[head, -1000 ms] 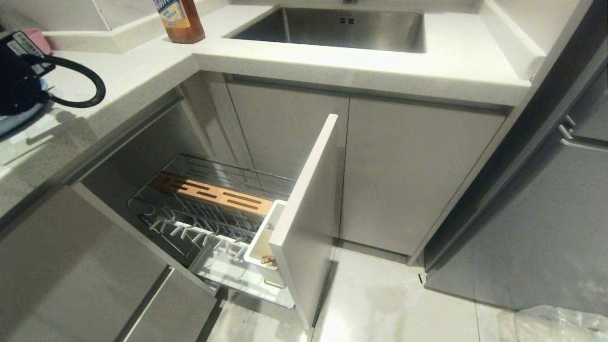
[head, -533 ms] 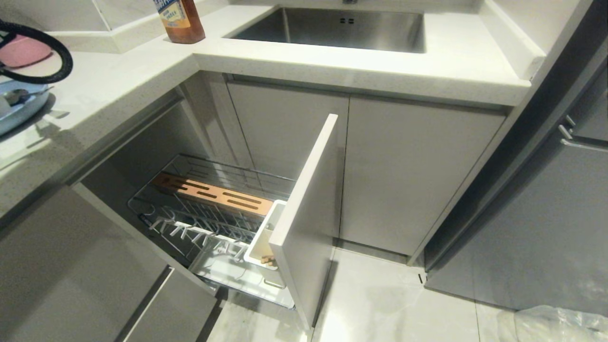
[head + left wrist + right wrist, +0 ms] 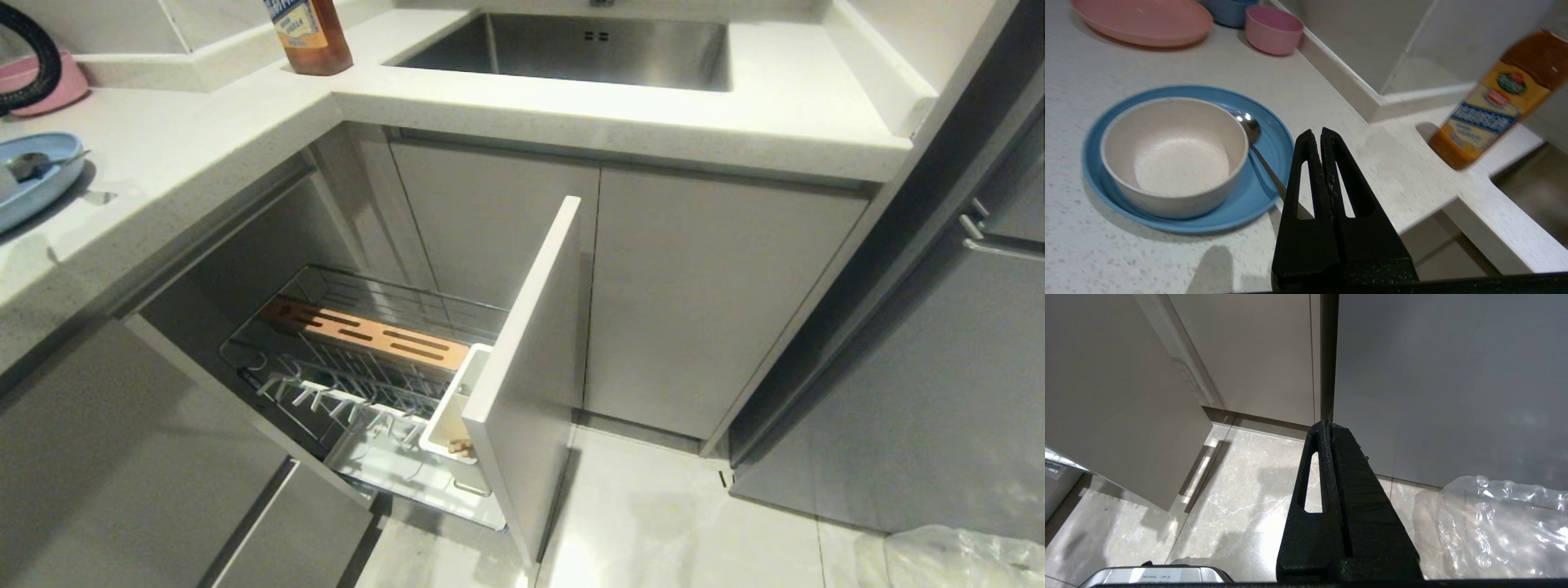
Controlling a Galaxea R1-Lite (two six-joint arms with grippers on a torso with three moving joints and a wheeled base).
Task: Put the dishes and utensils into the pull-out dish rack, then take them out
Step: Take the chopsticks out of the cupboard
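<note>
On the white counter the light-blue plate (image 3: 1249, 200) carries the cream bowl (image 3: 1175, 155), with the metal spoon (image 3: 1248, 124) lying on the plate beside the bowl. My left gripper (image 3: 1316, 131) hovers over the counter just beside the plate's rim, shut, with nothing in it. In the head view only the plate's edge (image 3: 33, 184) and spoon (image 3: 33, 163) show at far left. The dish rack (image 3: 359, 359) stands pulled out, its pale drawer front (image 3: 531, 367) forward. Light-wood chopstick ends (image 3: 461, 447) show in its white cup (image 3: 449, 408). My right gripper (image 3: 1328, 424) hangs shut over the floor.
An amber bottle (image 3: 1490, 106) stands at the counter's inner corner near the steel sink (image 3: 588, 49). A pink plate (image 3: 1143, 20) and pink cup (image 3: 1274, 28) sit further back. A clear plastic bag (image 3: 1502, 526) lies on the tiled floor at right.
The left arm's black body has slid out of the head view to the left, uncovering the blue plate and spoon. Only its cable loop still shows at the top left corner.
</note>
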